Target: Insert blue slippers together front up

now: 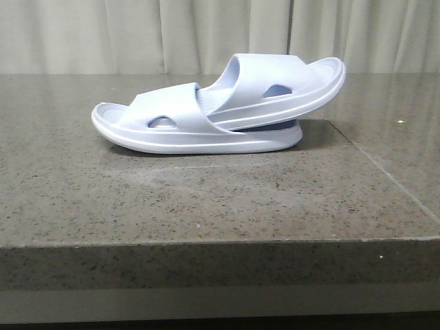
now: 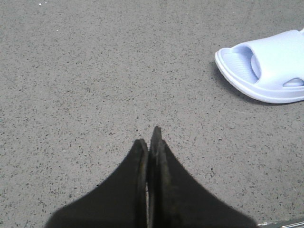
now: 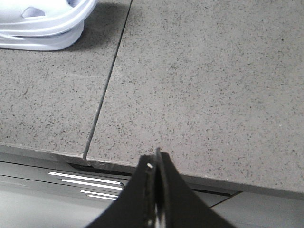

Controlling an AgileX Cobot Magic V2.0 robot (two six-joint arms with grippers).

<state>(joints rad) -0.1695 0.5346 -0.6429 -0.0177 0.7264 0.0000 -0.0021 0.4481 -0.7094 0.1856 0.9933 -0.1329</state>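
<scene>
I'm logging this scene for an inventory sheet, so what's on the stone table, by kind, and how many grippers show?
Blue slippers: 2, the lower slipper flat on the table, the upper slipper tucked under its strap.
Grippers: 2, the left gripper and the right gripper, both shut and empty.
Total: 4

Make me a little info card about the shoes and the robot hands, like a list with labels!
Things: two blue slippers
Lower slipper: flat on the stone table, sole down
Upper slipper: heel end tucked under the lower slipper's strap, the other end tilted up to the right
Touching: yes, nested together
Left gripper: shut, empty, over bare table, away from the slippers
Right gripper: shut, empty, near the table's edge
Holding anything: no
</scene>
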